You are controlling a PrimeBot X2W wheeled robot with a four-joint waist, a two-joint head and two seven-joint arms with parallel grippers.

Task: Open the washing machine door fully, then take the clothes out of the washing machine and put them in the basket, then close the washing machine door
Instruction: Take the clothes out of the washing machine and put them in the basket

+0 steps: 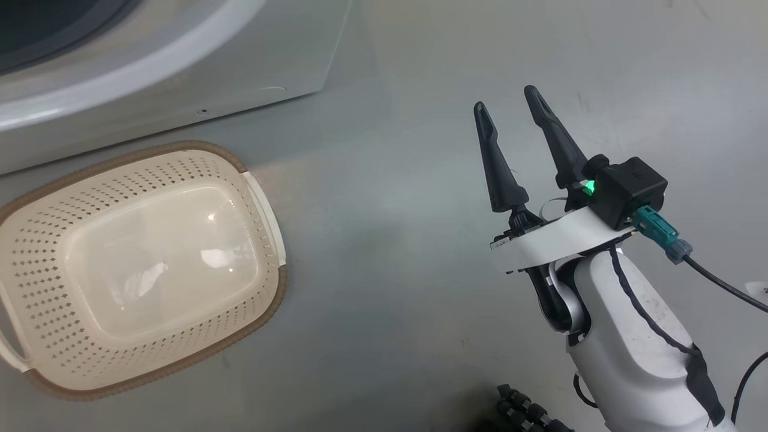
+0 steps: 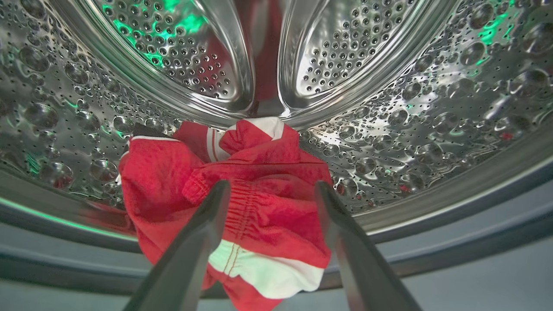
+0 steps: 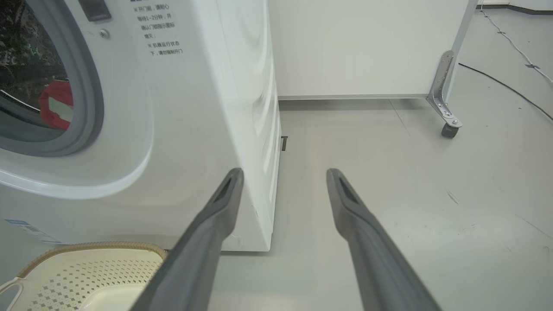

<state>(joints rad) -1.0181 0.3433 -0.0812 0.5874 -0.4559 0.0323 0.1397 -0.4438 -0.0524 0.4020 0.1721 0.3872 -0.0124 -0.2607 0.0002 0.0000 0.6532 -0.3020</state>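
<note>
Basket: you have it standing mouth up on the grey floor, just in front of the washing machine. Its glossy bottom shows bare from wall to wall. One white handle sits at its right end, the other at its lower left.

Drum: the left wrist view looks straight into it. The clothes lie as one red heap on the drum floor. The heap's long axis runs from the back of the drum out towards the mouth. The far end shows a white-striped fold. The near end, with a white band, hangs over the front lip and the grey gasket.

Left gripper: its fingers stand wide apart, one on either side of a gathered red hem. You cannot tell from this view whether they touch the cloth.

Right gripper: spread wide and holding nothing. It hangs over bare floor, well to the right of the basket, with its fingers pointing up the head view.

Differences between views: the right wrist view gives you the machine's front with its printed label. It also shows a patch of the red clothes low in the opening and the basket's corner at the machine's foot. Beyond the right gripper it shows a white panel on a caster and a cable on the floor. The head view shows most of the basket.
</note>
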